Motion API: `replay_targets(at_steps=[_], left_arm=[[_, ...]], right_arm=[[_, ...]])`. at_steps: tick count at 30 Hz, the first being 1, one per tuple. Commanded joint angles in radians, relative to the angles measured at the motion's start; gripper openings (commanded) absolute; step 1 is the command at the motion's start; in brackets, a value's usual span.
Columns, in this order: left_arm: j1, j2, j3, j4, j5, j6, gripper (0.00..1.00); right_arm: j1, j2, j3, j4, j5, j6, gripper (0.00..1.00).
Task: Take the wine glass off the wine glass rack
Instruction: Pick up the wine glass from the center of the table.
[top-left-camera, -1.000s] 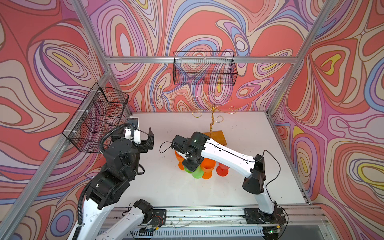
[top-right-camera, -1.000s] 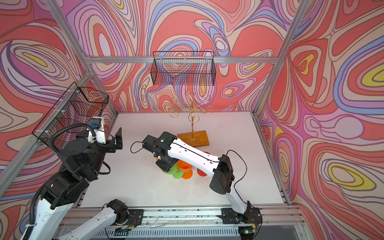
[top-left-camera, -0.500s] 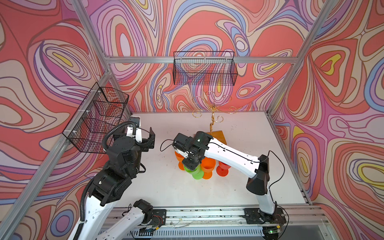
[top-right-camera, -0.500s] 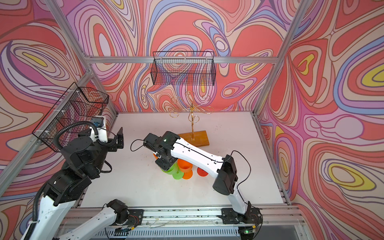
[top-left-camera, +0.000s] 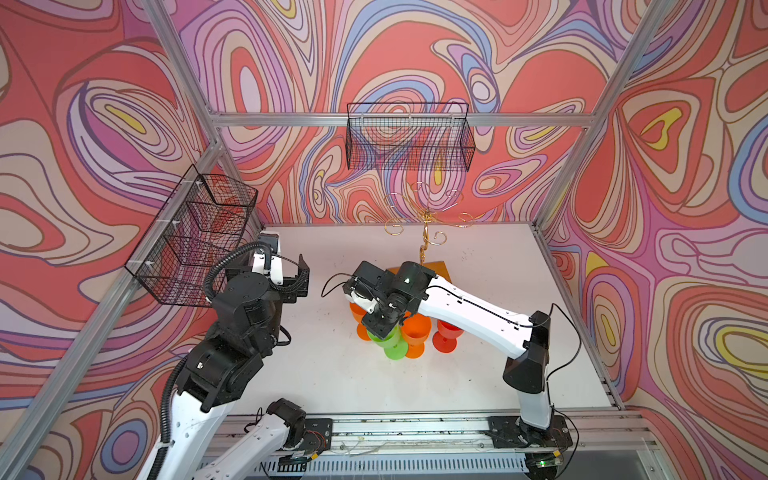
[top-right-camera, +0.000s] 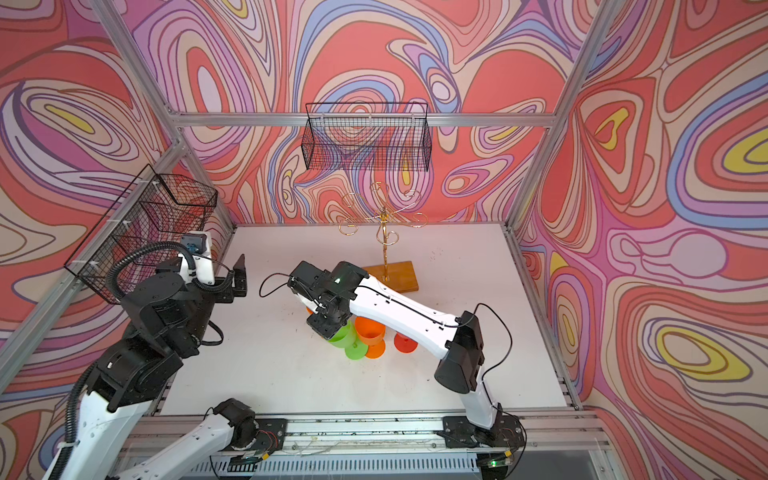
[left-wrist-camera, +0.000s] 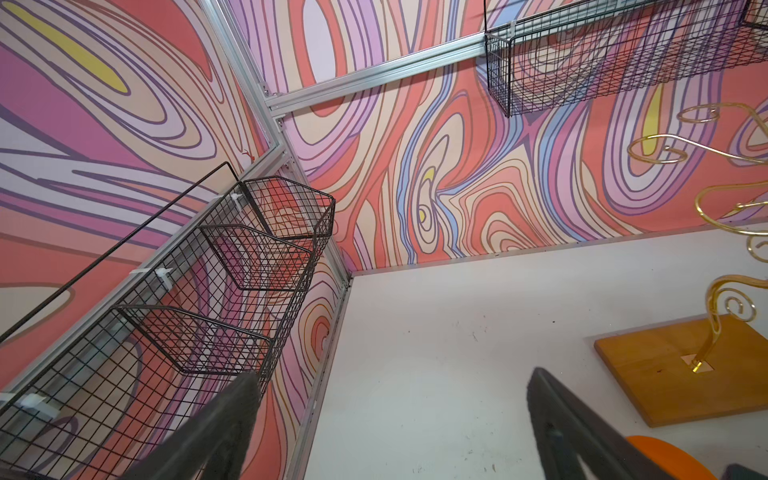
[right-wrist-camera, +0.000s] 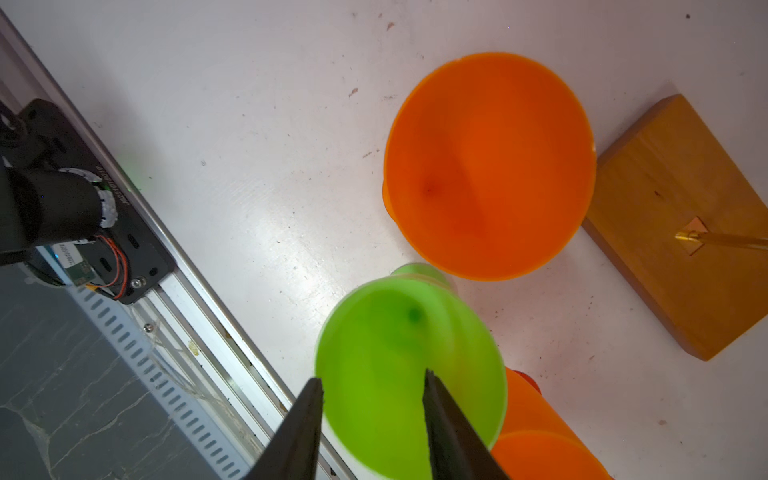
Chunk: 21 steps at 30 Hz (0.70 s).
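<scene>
Right arm is down over the cluster of glasses in the middle of the table. The right fingers stand partway apart. In the right wrist view they straddle the near rim of the green wine glass, one finger just outside the bowl and the other over its inside. That gap is far wider than the thin wall between them, so there's no pinch. Whether either finger brushes the rim, I cannot tell.

In both top views the green glass's round foot shows beside an orange wine glass, with a red wine glass further toward the right arm's side.

The wine glass rack stands upright behind the cluster, toward the back of the table. Its wooden base lies just beside another orange bowl.

Over on the left, the left fingers are spread wide with nothing between them. They're raised above the table near the side-wall wire basket.
</scene>
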Motion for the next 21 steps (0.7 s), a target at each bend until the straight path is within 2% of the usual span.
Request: replay_targets(at_steps=[1,7,21], left_arm=[[0.008,0.005,-0.001,-0.024,0.01,-0.009,1.0],[0.013,0.008,-0.001,-0.024,0.014,-0.012,1.0],[0.021,0.006,-0.001,-0.03,0.024,-0.017,1.0]], right_arm=[[0.0,-0.049,-0.011,0.043,-0.041,-0.023,0.42],[0.036,-0.022,0.019,-0.003,-0.053,-0.065,0.42],[0.121,0.076,0.109,-0.129,0.013,-0.117,0.41]])
